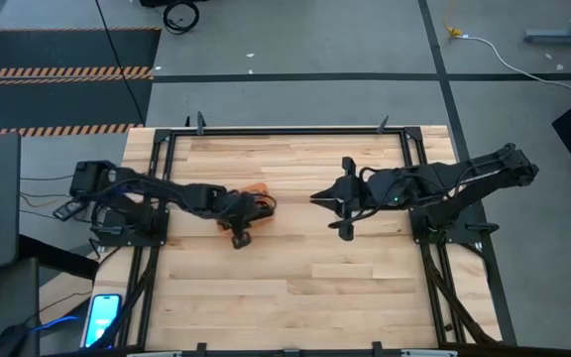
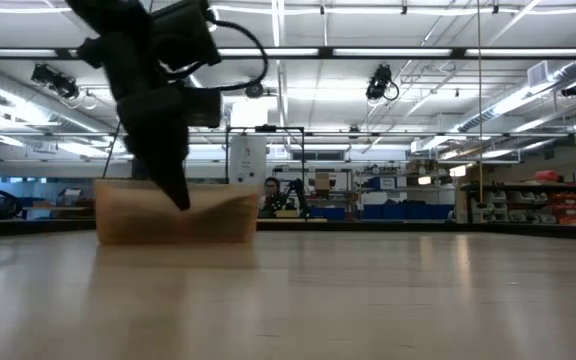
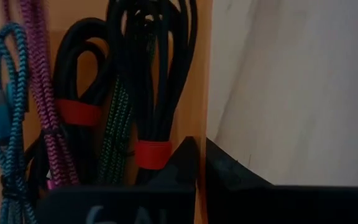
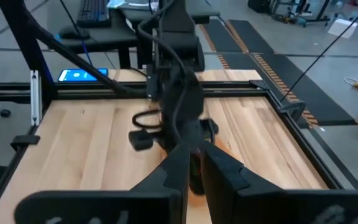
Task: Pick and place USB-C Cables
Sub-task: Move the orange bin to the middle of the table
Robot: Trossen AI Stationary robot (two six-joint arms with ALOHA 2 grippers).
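Bundled USB-C cables [image 3: 104, 118] stand in an orange box [image 1: 256, 190] whose wall the left claw [image 3: 201, 158] pinches shut, while the right claw [image 1: 337, 210], narrowly parted, hovers over the table [image 1: 295, 278].

No text, label, brand or number can be read in any of the views. Pale raised marks are seen on the dark body of the left gripper [image 3: 197, 163] in the left wrist view, but they are cut off and cannot be made out. The lit screen of a phone [image 1: 102, 317] beside the table [image 1: 295, 288] is seen, yet nothing on it can be read
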